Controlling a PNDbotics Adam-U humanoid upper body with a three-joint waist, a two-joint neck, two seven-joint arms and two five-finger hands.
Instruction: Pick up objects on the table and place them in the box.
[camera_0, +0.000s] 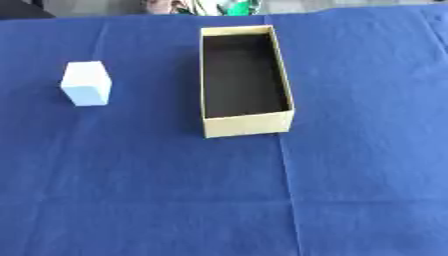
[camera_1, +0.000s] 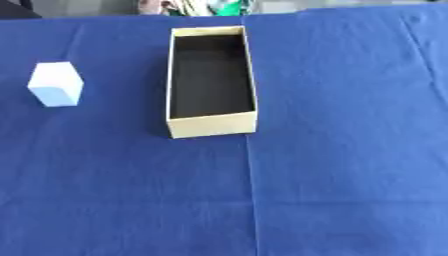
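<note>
1. Here, a blue cloth covers the whole table, creased but flat. Neither robot hand shows in either view, so their state cannot be told, and no place can be given relative to a hand.
2. A long tan cardboard box lies open-topped at the middle, its dark inside holding nothing visible.
3. A small pale block, white on top and light blue on its sides, stands upright well to the left of the box, apart from it.
4. The block looks stiff, light and smooth-faced, possibly slippery; grasping across two opposite flat sides seems best.
</note>
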